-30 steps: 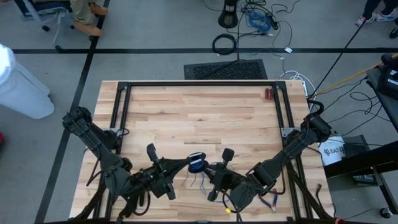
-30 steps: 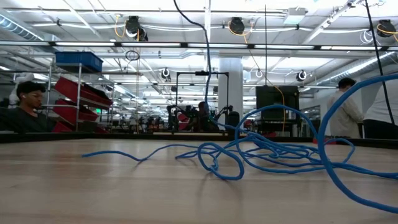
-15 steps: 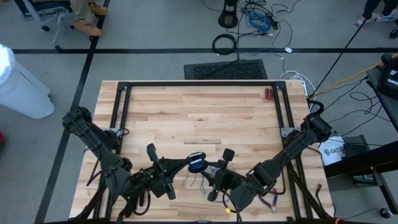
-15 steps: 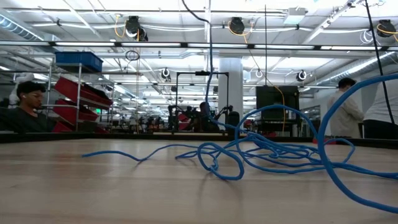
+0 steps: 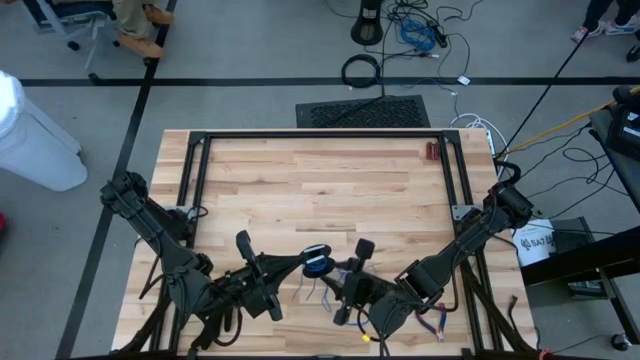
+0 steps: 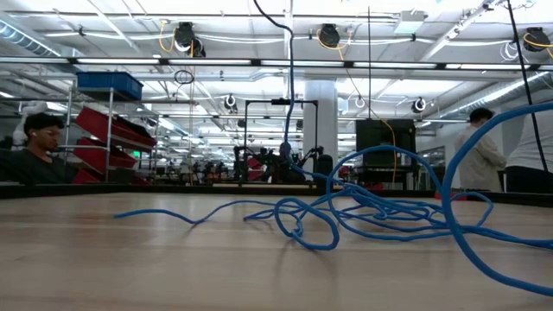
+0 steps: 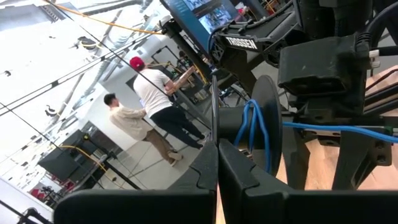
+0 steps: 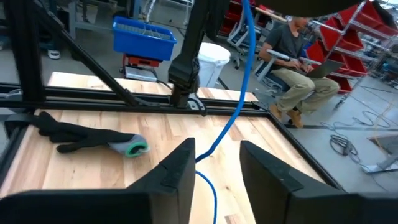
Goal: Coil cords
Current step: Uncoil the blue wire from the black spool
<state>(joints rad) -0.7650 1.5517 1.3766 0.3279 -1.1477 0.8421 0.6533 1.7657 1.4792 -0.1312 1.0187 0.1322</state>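
A thin blue cord is partly wound on a small dark spool (image 5: 316,262), which hangs above the table's near middle. My left gripper (image 5: 298,266) comes from the left and is shut on the spool. The wound turns (image 7: 252,127) sit on the hub, and a strand (image 7: 336,129) runs off toward my right gripper (image 5: 345,277). That gripper stands open just right of the spool, with the cord (image 8: 214,146) passing between its fingers; I cannot tell whether they touch it. The rest of the cord (image 6: 363,212) lies in loose loops on the table. My left gripper pinches the thin near flange of the spool (image 7: 214,124) between its two shut fingers, coming level from the table's left. The spool hangs clear of the table with its axis about level.
A black frame (image 5: 320,135) borders the wooden table. Red-handled pliers (image 5: 432,151) lie at the near right. A dark glove (image 8: 93,140) lies on the wood. A white bin (image 5: 35,130) stands off the table's left. People sit and stand in the room beyond.
In the low view the upper part of the strand that rises from the table has shifted a little sideways. Both arms stay in place.
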